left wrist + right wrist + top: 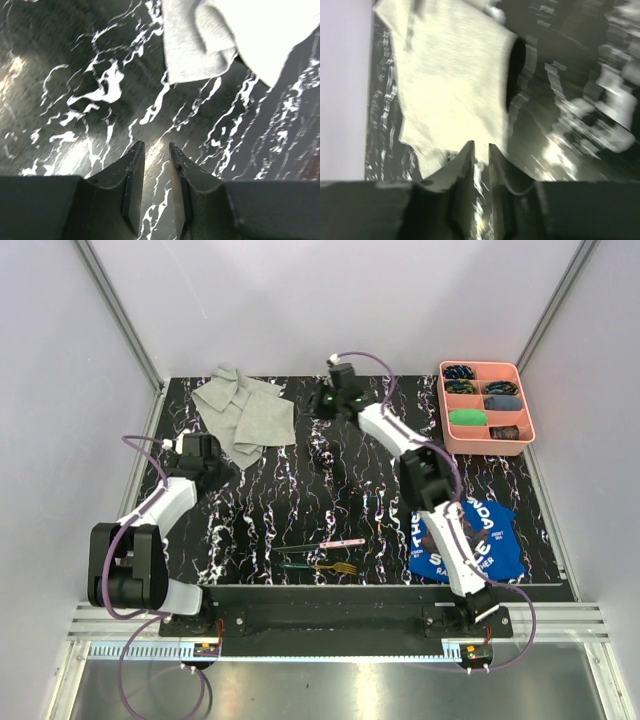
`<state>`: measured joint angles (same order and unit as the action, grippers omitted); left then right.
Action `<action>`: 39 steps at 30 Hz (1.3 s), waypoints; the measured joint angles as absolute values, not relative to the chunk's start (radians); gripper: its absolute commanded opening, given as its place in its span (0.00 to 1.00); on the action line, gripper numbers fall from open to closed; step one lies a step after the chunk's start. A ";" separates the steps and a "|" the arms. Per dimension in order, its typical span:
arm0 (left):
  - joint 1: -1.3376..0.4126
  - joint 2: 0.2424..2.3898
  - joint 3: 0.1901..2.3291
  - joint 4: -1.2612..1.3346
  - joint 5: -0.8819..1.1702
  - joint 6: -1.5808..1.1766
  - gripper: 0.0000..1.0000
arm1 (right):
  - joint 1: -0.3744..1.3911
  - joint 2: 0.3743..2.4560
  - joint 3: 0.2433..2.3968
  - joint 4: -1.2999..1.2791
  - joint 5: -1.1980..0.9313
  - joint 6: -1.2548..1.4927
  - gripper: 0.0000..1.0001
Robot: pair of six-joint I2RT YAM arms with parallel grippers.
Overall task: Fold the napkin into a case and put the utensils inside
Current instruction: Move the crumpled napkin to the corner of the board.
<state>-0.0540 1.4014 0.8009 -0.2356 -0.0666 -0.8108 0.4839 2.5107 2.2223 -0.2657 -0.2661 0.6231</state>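
Top external view. The napkin (245, 412) lay crumpled and partly doubled over on the far left of the black marbled table (300, 500), not yet a case. The left gripper (218, 454) sat just beside the napkin's near left edge. The right gripper (325, 402) was reached out to the far middle of the table, near the napkin's right edge but apart from it. The utensils lay side by side near the front middle, well apart from the napkin: pink-handled knife (336, 543) just beyond the green-handled fork (318, 566). A pink tray (488, 443) stood at the far right and a blue printed cloth (470, 545) lay at the near right, under the right arm.

Left wrist view. Left gripper (156, 145): jaws a narrow slit apart, bare table (75, 75) showing through the gap, nothing held. A folded corner of the napkin (195, 45) lay beyond the tips, apart from them.

Right wrist view (blurred). Right gripper (480, 146): jaws likewise a narrow slit apart, nothing seen between them. The napkin (450, 85) filled the upper left, its near edge just past the tips. Contact with the cloth could not be made out.
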 measured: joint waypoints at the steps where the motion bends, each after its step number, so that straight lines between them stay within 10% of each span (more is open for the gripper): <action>1: -0.047 1.406 0.804 -0.228 -0.057 -0.812 0.28 | 0.499 2.573 2.317 -0.286 -0.271 0.629 0.11; 24: -0.001 1.363 0.794 -0.167 0.101 -0.882 0.34 | 0.604 2.806 2.535 -0.390 -0.190 0.726 0.00; 39: -0.005 1.372 0.794 -0.211 0.112 -0.781 0.45 | 0.595 2.207 1.628 -0.390 0.027 0.617 0.00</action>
<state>-0.0051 1.3716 0.7937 -0.2108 0.1123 -0.7815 0.5953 2.2066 1.6279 -0.3904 0.0273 0.6167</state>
